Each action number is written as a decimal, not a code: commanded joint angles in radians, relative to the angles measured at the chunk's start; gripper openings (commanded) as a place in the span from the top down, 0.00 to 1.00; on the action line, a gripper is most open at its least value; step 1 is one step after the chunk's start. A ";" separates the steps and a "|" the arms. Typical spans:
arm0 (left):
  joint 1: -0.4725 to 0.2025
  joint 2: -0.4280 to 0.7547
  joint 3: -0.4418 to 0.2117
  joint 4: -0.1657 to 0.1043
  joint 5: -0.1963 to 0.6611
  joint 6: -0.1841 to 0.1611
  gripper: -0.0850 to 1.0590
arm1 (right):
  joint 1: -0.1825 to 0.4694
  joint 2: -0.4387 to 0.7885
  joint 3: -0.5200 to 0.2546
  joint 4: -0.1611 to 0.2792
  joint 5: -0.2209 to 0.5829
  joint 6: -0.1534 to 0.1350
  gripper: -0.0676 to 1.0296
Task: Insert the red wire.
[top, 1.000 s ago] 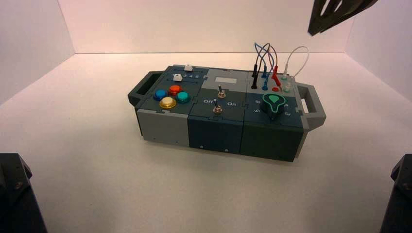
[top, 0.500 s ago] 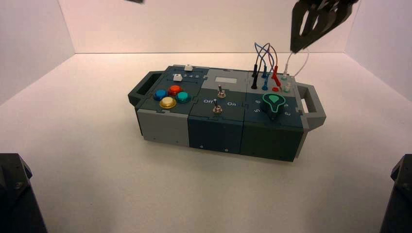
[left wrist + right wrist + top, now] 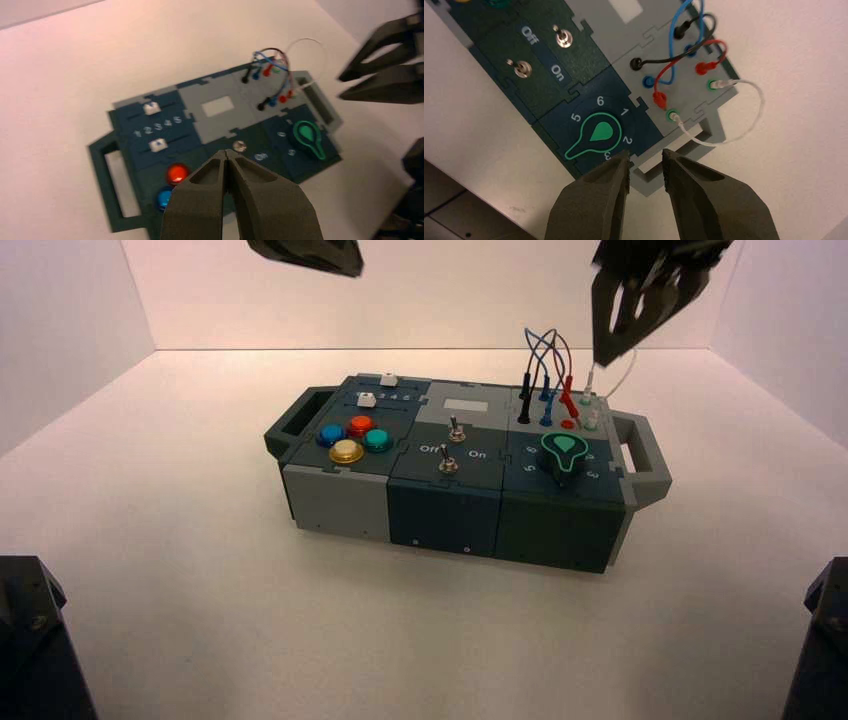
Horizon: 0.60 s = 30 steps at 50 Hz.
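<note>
The red wire (image 3: 689,50) loops between two red plugs (image 3: 658,97) at the red sockets on the box's wire panel, next to the green knob (image 3: 600,131). I cannot tell how deep the plugs sit. In the high view a red plug (image 3: 567,396) leans among the blue, black and white leads. My right gripper (image 3: 622,335) hangs open above and behind the wire panel, nothing between its fingers; its own view has the gripper (image 3: 645,157) over the box's handle end. My left gripper (image 3: 227,152) is shut and empty, and it hovers high over the box's button end (image 3: 310,255).
The box (image 3: 340,502) carries several coloured buttons (image 3: 352,437), two toggle switches (image 3: 452,430) lettered Off and On, and two white sliders (image 3: 366,399). A white wire (image 3: 744,130) arcs out past the handle (image 3: 645,455). White walls enclose the table.
The right gripper has come down and leftward toward the wire panel, and its fingers have spread. The left gripper has come into the top of the high view.
</note>
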 commanded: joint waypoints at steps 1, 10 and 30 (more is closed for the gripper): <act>-0.021 -0.012 -0.002 -0.002 -0.015 -0.021 0.95 | 0.014 0.028 -0.031 -0.003 -0.009 -0.005 0.60; -0.051 -0.012 0.006 -0.002 -0.025 -0.035 0.95 | 0.026 0.061 -0.034 -0.003 -0.020 -0.003 0.57; -0.054 -0.012 0.006 -0.002 -0.018 -0.035 0.95 | 0.026 0.150 -0.120 -0.069 0.066 -0.002 0.54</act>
